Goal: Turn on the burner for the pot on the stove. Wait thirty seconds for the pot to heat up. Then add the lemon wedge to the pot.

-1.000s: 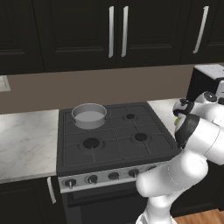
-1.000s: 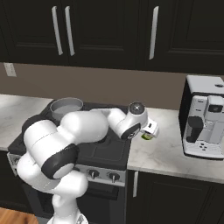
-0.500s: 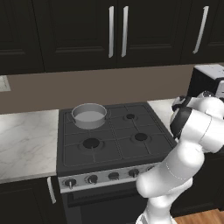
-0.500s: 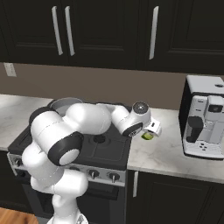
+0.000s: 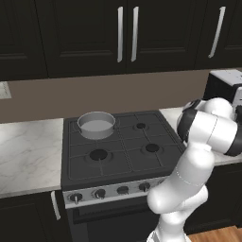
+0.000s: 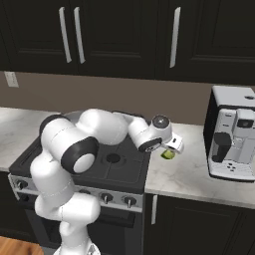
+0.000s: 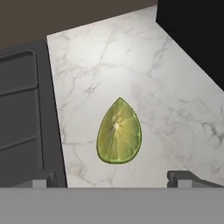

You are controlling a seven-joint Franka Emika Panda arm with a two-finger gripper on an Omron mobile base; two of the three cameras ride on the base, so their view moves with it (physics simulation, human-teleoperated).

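Marble bench (image 7: 131, 65) right of the stove (image 5: 118, 151) carries the lemon wedge (image 7: 119, 133). We have swung further right since the earlier frame; our pincer (image 7: 113, 178) now hovers over the wedge, fully open, holding nothing. The pot (image 5: 96, 125) sits on the rear-left burner.

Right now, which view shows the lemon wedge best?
The hand view: the lemon wedge lies whole, cut face up, on the counter. The right base view gives a small green bit under the gripper.
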